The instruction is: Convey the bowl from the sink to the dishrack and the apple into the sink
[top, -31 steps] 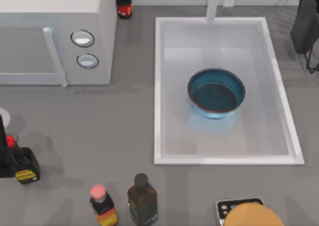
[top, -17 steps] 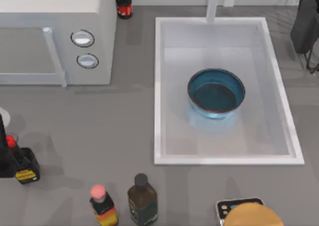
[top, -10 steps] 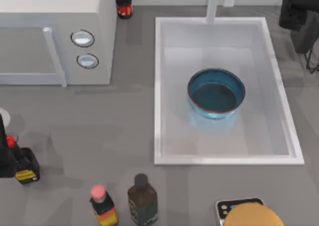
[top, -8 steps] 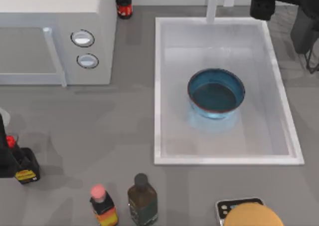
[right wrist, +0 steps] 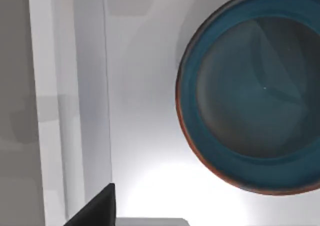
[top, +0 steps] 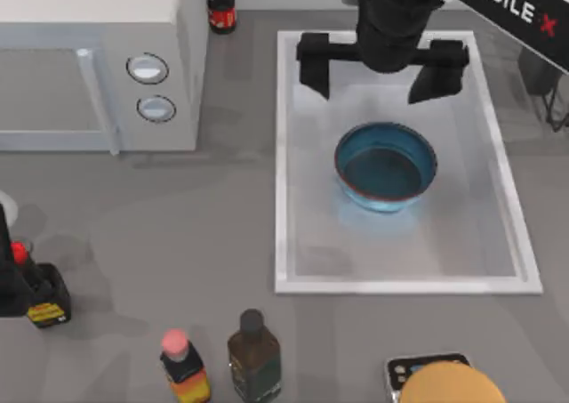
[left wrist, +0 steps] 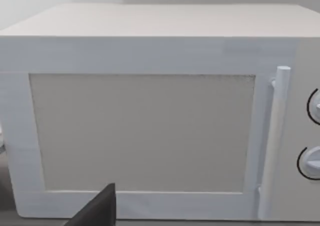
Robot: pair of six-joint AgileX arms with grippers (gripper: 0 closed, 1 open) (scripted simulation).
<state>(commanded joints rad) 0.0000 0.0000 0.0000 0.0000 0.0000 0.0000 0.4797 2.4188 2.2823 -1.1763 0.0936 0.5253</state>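
Right now I'm on the first step, the approach to the bowl [top: 386, 167], which sits upright in the middle of the sink [top: 283, 167], toward the worktop's right side. My right tool [top: 382, 76] hangs above the sink's far end, beside the tap, spread wide and holding nothing, well clear of the rim. Next I'd lower it and close on the bowl's wall, probably its left edge. The left tool faces the microwave [left wrist: 150, 116]; I cannot tell its opening.

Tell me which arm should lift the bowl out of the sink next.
Right. The right pincer hangs open over the far end of the sink, close beside the bowl. The left arm faces the microwave, away from the sink.
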